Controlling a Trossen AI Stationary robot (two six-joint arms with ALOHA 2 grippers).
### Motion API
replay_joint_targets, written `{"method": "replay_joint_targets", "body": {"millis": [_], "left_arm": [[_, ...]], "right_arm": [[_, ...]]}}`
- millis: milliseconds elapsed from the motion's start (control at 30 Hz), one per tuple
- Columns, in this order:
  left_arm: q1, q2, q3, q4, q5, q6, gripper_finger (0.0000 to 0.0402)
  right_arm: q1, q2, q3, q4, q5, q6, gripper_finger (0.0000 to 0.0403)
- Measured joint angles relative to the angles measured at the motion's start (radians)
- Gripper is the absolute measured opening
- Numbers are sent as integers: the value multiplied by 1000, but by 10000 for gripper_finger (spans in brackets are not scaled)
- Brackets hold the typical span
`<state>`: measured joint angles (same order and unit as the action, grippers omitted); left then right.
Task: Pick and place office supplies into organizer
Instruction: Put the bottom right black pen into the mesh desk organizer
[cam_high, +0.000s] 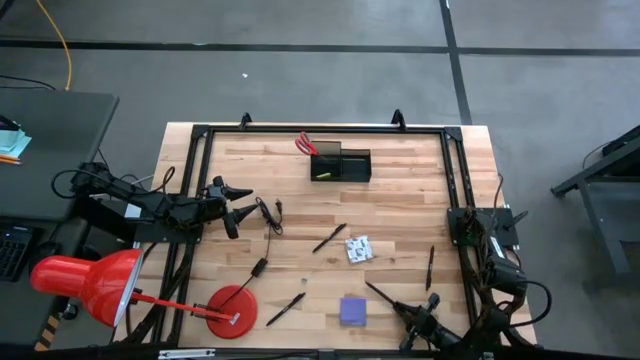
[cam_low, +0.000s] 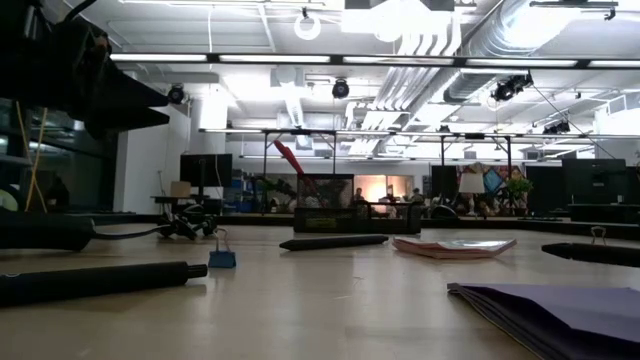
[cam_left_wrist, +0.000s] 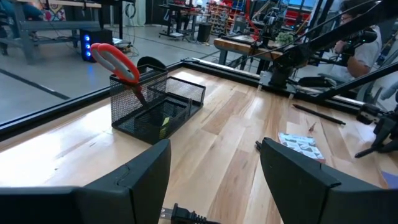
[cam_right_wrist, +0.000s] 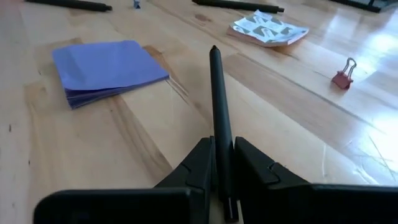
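The black mesh organizer (cam_high: 341, 163) stands near the table's far edge. Red-handled scissors (cam_high: 306, 145) stick up from its cup section (cam_left_wrist: 132, 99), and a yellow piece (cam_left_wrist: 164, 124) lies in its tray section. A purple pad (cam_high: 353, 311), a white patterned packet (cam_high: 358, 249) and loose black pens (cam_high: 329, 238) (cam_high: 285, 308) (cam_high: 430, 268) lie on the wood. My right gripper (cam_high: 412, 316) sits low at the near right, shut on another black pen (cam_high: 385, 297). My left gripper (cam_high: 240, 208) is open over the table's left side, facing the organizer. My right gripper pinches the pen near its rear end (cam_right_wrist: 222, 171) between its two fingers (cam_right_wrist: 198, 165). It comes in low, slanting from the near right. The pen runs along the fingers and points on toward the table's middle, tip (cam_right_wrist: 213, 50) beside the purple pad (cam_right_wrist: 106, 68). Whether it is lifted off the wood, I cannot tell.
A red desk lamp (cam_high: 95, 285) with its round base (cam_high: 232, 310) takes up the near left corner. A thin black cable (cam_high: 270, 215) lies by the left gripper. Small binder clips (cam_right_wrist: 343, 78) (cam_low: 222, 258) dot the wood. A black frame (cam_high: 325, 128) borders the table.
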<state>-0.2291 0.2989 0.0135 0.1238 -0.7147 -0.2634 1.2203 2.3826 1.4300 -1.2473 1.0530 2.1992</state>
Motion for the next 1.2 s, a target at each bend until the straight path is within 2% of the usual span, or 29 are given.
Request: {"method": "replay_joint_targets", "body": {"millis": [133, 400, 533, 700, 1200], "left_arm": [[0, 0, 0, 0, 0, 0, 232], [0, 0, 0, 0, 0, 0, 232], [0, 0, 0, 0, 0, 0, 232], [0, 0, 0, 0, 0, 0, 232], [0, 0, 0, 0, 0, 0, 232]], "right_arm": [[-11, 4, 19, -40, 4, -43, 32], [-32, 6, 101, -241, 12, -46, 32], [-37, 6, 138, -336, -16, -42, 32], [-51, -12, 149, -332, -19, -90, 32], [-197, -155, 149, -324, 44, -418, 31]]}}
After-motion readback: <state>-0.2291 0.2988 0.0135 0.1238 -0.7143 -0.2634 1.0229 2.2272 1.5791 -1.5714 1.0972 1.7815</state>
